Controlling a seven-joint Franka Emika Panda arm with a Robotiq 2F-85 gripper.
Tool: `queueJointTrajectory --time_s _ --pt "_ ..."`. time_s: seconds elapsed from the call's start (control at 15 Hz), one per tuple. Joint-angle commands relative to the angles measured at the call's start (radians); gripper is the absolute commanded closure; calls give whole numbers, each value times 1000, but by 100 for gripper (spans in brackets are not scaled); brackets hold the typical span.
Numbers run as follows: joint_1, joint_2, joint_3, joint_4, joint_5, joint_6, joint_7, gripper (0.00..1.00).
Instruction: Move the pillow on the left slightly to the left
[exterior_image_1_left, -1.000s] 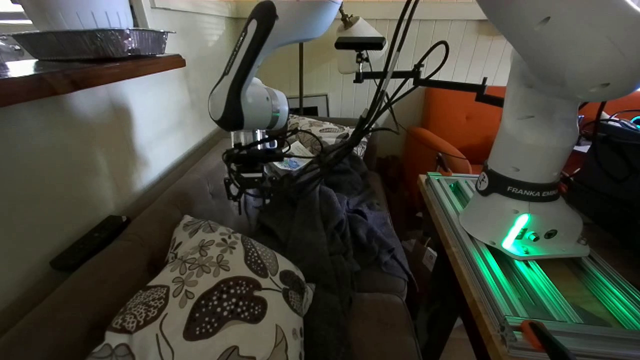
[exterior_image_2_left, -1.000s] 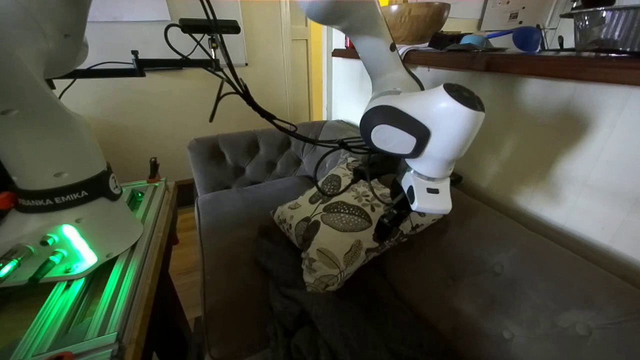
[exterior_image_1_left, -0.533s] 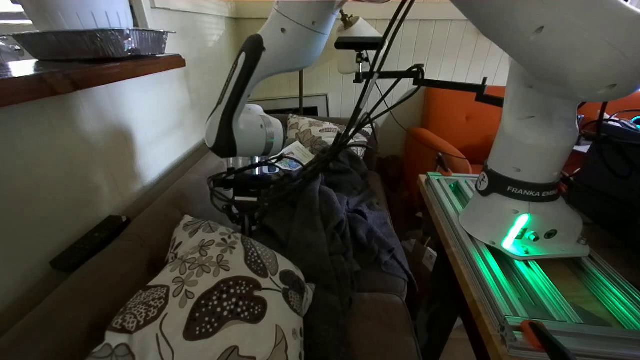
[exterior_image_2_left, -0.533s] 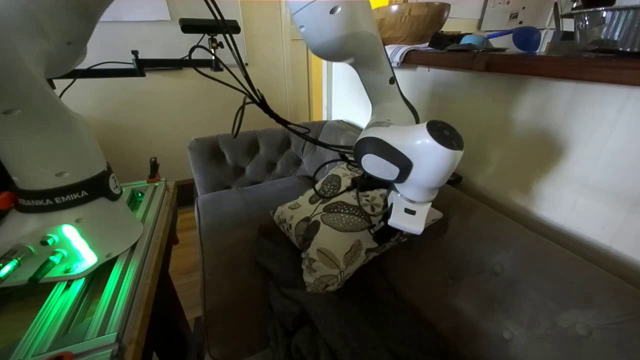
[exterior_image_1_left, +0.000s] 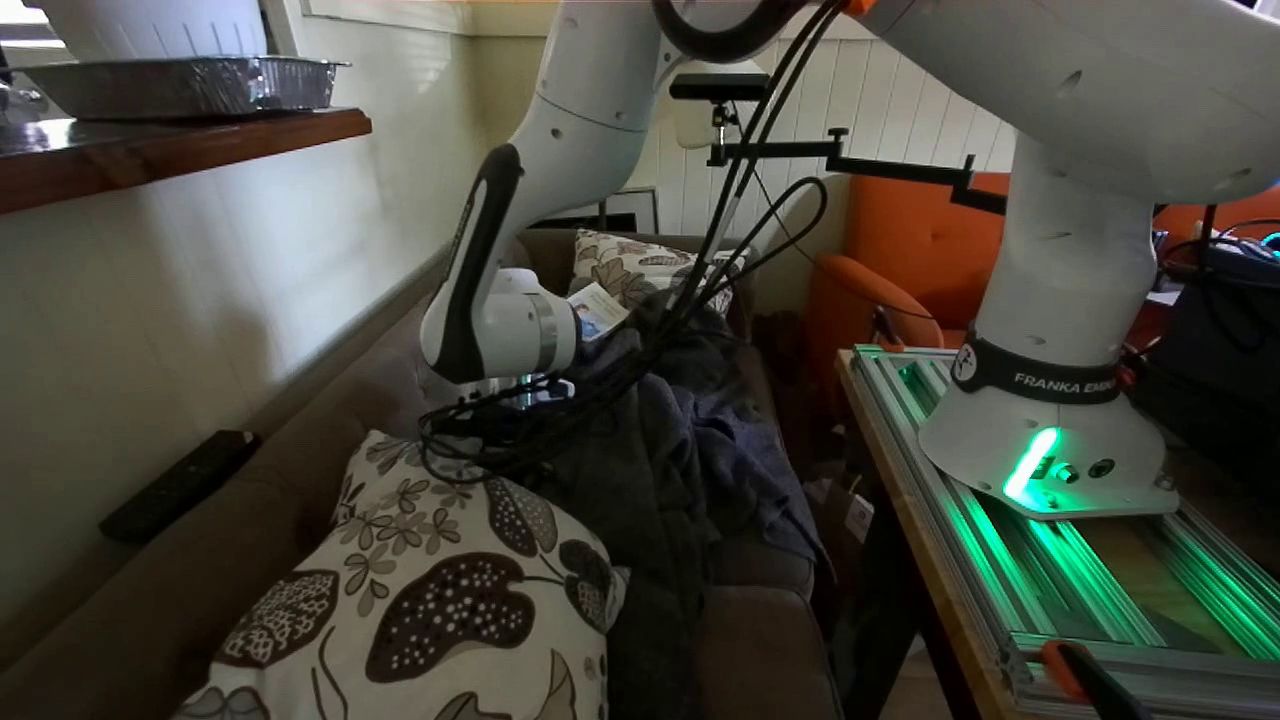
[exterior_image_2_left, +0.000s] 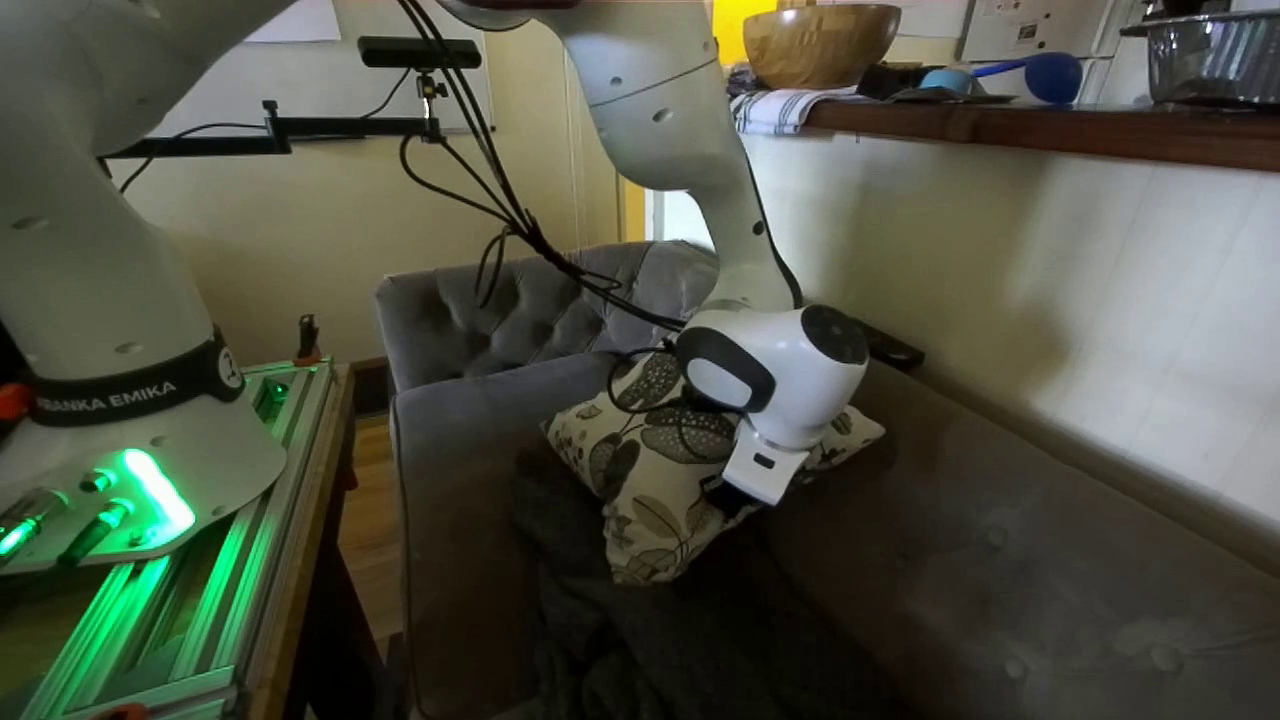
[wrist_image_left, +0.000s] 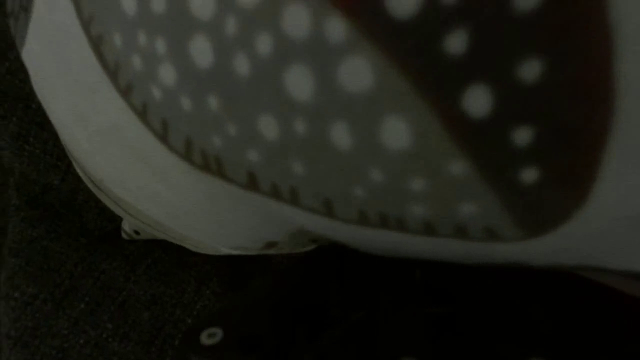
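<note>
Currently pincer (exterior_image_2_left: 727, 497) low, leaf-print pillow (exterior_image_1_left: 450, 610) just beside it, dark grey cloth (exterior_image_1_left: 640, 490) near. Fingers hidden in shadow, but shut; cannot tell grip or touch.

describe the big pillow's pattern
Cream pillow with brown leaf-and-flower print, clearest in an exterior view.
</note>
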Motion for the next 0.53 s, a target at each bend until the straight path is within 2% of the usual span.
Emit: queueJointTrajectory --time_s 0.0,0.47 --pt "-9 -24 68 14 60 -96 20 100" --pt "40 -46 165 32 101 -277 4 100"
